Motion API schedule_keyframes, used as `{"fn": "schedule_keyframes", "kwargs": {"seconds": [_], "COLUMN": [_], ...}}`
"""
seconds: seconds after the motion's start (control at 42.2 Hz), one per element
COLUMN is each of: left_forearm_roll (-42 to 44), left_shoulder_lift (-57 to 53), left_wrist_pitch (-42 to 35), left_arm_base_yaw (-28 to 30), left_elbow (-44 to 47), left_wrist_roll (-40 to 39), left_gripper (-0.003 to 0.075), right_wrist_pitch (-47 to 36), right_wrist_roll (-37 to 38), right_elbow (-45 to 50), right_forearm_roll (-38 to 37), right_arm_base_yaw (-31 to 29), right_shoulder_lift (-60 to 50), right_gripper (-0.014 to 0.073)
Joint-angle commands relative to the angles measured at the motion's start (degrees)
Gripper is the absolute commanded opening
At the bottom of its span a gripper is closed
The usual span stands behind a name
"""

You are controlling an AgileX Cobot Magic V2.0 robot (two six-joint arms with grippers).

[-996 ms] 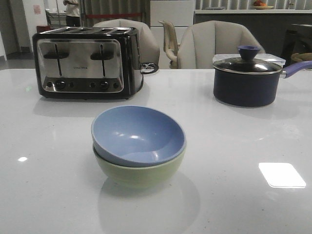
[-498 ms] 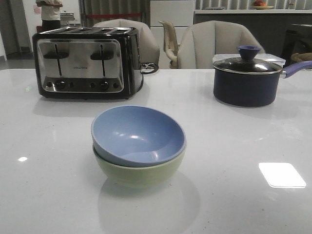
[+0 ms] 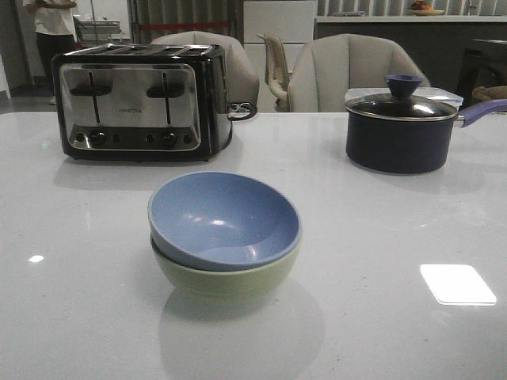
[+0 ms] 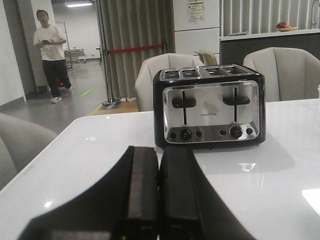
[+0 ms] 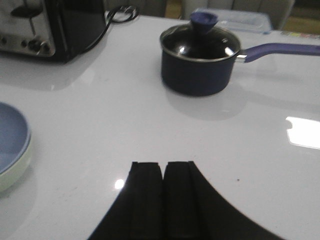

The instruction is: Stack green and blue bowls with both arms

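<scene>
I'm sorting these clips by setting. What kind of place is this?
Probably a lab or showroom staged as a kitchen: a toaster and saucepan on a white table, with a roped-off walkway behind.

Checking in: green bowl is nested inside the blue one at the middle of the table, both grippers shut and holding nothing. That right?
Not quite. The front view shows the blue bowl nested inside the green bowl, not the reverse. The rest holds: the stack sits mid-table, and the wrist views show the left gripper and right gripper shut with nothing between the fingers.
</scene>
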Motion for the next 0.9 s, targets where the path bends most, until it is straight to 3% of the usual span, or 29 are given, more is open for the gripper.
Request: {"fn": "schedule_keyframes", "kwargs": {"seconds": [0.0, 0.308, 0.877], "left_forearm_roll": [-0.11, -0.11, -0.11], "left_shoulder_lift": [-0.99, -0.99, -0.99], "left_wrist_pitch": [-5.32, -5.32, -5.32], "left_arm_base_yaw": [-0.17, -0.17, -0.17], "left_elbow": [0.36, 0.36, 0.36], "left_wrist_roll": [-0.35, -0.35, -0.35], "left_gripper": [0.0101, 0.0101, 0.0101], "right_wrist_pitch": [-12.46, -18.92, -20.38], "right_wrist_roll": [-0.3, -0.3, -0.3], "right_elbow": [5.36, 17.61, 17.7], "right_forearm_roll": [-0.51, -0.51, -0.51], "right_arm_base_yaw": [-3.3, -5.31, -6.02], "right_shoulder_lift": [-5.56, -16.96, -18.95], "right_gripper": [0.0043, 0.0043, 0.0043]}}
